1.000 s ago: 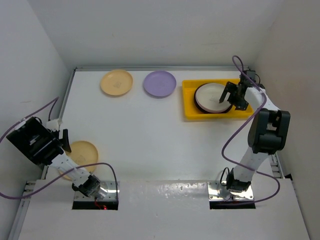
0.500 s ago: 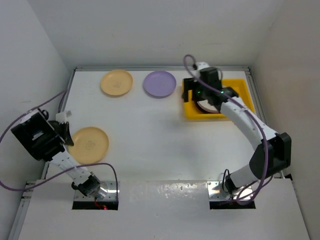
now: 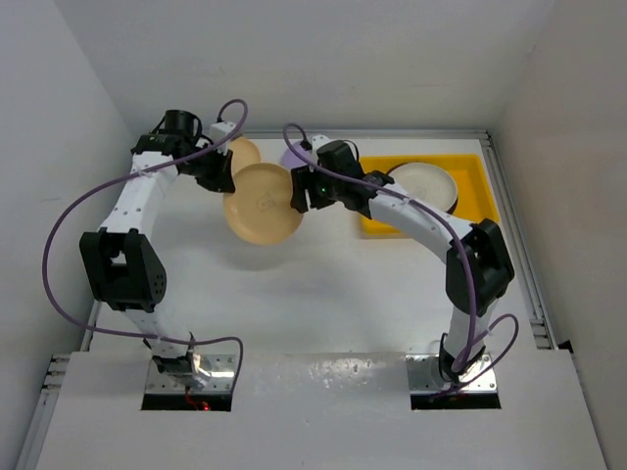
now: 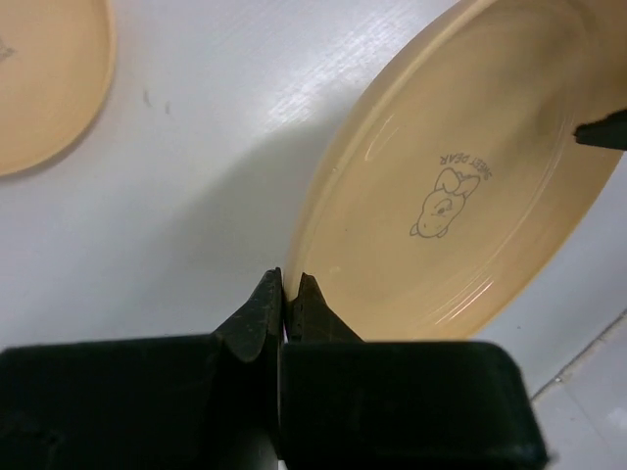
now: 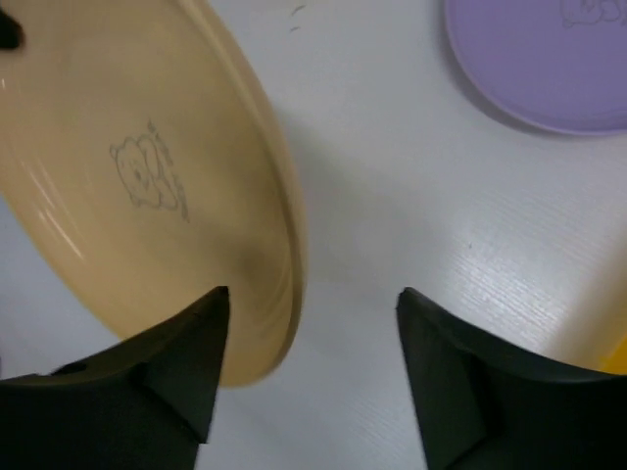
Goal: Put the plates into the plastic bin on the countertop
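Lilac plate (image 5: 549,59): right of the held plate (image 5: 147,176); cut by the top and right edges.
Second orange plate (image 4: 39,78): left of it; cut by the corner.
Plastic bin (image 5: 622,357): only a sliver shows.
Bin's stack (image 3: 423,183): count untellable.

The near plate (image 3: 263,204) is pale orange-yellow and glossy, with a small grey line-drawn bear and the words "SWEET BEAR" printed at its middle. A second plate (image 4: 44,69), at the far left, has the same orange-yellow tone. The lilac plate (image 5: 549,59) carries a faint darker print. The plastic bin (image 3: 472,204) is bright yellow, and the cream plate (image 3: 431,181) in it has a dark rim. The worktop (image 3: 323,294) is matte white. The left gripper (image 4: 289,284) and right gripper (image 5: 313,294) are black. The arms (image 3: 137,211) are white with black joints, and the cables (image 3: 59,245) are purple.
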Controlling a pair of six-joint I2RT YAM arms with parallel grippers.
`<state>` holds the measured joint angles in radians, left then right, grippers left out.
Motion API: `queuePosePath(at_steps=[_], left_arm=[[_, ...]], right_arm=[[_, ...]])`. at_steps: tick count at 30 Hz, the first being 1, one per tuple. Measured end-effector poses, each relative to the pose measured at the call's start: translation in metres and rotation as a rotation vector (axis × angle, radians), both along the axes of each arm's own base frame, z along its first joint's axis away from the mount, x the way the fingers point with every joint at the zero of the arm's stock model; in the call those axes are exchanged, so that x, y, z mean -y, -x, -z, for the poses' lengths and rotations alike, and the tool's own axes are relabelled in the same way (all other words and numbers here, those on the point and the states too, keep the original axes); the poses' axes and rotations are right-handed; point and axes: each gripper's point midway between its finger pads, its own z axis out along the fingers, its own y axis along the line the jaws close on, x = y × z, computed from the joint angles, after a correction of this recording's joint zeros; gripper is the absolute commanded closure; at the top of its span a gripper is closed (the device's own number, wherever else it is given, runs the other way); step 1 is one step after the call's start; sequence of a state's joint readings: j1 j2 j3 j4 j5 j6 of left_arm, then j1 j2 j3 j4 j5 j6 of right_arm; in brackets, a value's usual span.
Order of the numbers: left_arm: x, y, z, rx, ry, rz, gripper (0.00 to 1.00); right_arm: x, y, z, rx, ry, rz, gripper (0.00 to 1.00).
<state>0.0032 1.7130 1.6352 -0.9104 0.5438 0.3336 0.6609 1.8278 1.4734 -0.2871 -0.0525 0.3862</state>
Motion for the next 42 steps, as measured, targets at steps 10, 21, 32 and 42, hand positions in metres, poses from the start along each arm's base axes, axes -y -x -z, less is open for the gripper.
queuePosePath(at_steps=[10, 21, 32, 42], left_arm=[[0.034, 0.011, 0.000, -0.046, 0.021, 0.050, 0.68], [-0.013, -0.007, -0.006, -0.029, -0.027, -0.097, 0.00], [-0.083, -0.014, 0.021, -0.105, -0.038, -0.278, 0.00], [-0.085, -0.011, 0.025, -0.117, -0.013, -0.262, 0.00]], right_arm=[[0.013, -0.014, 0.006, -0.006, -0.033, 0.097, 1.00], [0.224, -0.078, 0.012, -0.129, -0.079, 0.649, 1.00], [0.387, -0.045, 0.036, -0.313, -0.016, 1.043, 0.78], [0.391, -0.048, 0.091, -0.473, 0.097, 1.032, 0.41]])
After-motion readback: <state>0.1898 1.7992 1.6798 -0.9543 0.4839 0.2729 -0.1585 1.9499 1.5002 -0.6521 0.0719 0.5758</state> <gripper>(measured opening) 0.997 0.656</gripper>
